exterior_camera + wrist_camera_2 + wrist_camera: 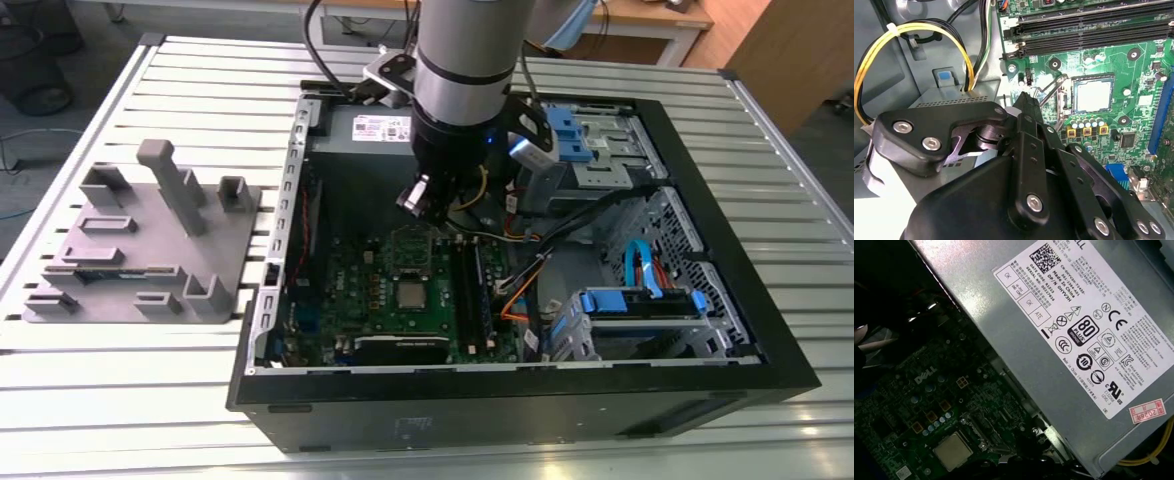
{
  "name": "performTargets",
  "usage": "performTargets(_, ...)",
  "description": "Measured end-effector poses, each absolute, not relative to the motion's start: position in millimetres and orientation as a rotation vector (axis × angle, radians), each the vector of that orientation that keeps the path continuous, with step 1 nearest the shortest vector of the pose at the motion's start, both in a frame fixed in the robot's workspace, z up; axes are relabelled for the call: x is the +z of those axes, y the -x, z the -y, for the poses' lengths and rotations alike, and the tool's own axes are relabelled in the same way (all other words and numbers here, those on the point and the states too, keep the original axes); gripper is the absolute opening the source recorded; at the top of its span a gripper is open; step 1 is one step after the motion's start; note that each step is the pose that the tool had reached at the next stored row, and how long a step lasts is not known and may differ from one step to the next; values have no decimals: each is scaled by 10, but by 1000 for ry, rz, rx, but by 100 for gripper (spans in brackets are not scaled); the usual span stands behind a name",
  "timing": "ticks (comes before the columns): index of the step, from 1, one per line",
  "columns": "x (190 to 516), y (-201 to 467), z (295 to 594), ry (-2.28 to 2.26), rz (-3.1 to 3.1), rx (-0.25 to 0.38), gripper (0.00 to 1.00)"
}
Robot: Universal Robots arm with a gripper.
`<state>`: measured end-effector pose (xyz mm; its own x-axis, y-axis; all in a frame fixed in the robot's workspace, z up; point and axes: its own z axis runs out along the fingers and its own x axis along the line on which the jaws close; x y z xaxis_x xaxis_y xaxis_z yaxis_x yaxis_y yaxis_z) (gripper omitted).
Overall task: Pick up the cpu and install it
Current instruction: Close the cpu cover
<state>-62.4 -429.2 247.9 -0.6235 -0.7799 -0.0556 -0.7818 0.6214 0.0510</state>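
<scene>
On top of one slatted metal table (80,400) that runs across the whole exterior view, there's one open black computer case (534,410) lying on its side, and it takes up the middle and right of the frame. One robot arm (461,60) drops in from the top centre, straight over the case.

Off at the exterior view's left sits one grey plastic tray (80,300) with upright blocks, flat on the table just beside the case.

Inside the case I count one silver power supply (1054,315) with a big label, up against the far wall. There's also one green motherboard (347,290) and two blue drive brackets, one at the upper right (567,135) and one at the lower right (641,300). One bundle of yellow and black wires (961,55) loops by the supply.

The gripper (1025,97) hangs over the board. As far as I can make out in the second wrist view, its fingers are pressed together with nothing pinched between them.

Just one cpu (411,293) here. It's a small flat square with a dull silver-grey metal lid and a thin pale edge, lying level in its socket on the motherboard. That puts it a bit below centre of the exterior frame, clear of the gripper and not touching it. Both wrist views catch it too (1093,95) (953,451), and three little yellow-rimmed square parts (1087,131) line up right beside it.
</scene>
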Motion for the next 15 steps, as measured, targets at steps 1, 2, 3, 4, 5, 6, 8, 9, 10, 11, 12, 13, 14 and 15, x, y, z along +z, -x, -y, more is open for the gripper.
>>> performTargets(1, 2479, 625, 4293, 1352, -2802, 110, 13)
performTargets(2, 2479, 627, 4294, 1354, -2800, 112, 13)
performTargets(3, 2479, 629, 4295, 1356, -2799, 113, 13)
performTargets(4, 2479, 631, 4296, 1358, -2797, 114, 13)
performTargets(5, 2479, 633, 4298, 1359, -2796, 114, 13)
performTargets(6, 2479, 634, 4300, 1361, -2794, 115, 13)
performTargets(8, 2479, 638, 4306, 1365, -2791, 116, 13)
performTargets(9, 2479, 639, 4310, 1367, -2789, 117, 13)
performTargets(10, 2479, 641, 4314, 1368, -2788, 117, 13)
performTargets(11, 2480, 643, 4318, 1370, -2786, 118, 13)
performTargets(12, 2480, 644, 4322, 1372, -2785, 118, 13)
performTargets(13, 2480, 645, 4326, 1374, -2783, 119, 13)
performTargets(14, 2480, 646, 4329, 1376, -2782, 119, 13)
performTargets(15, 2481, 647, 4332, 1378, -2781, 120, 13)
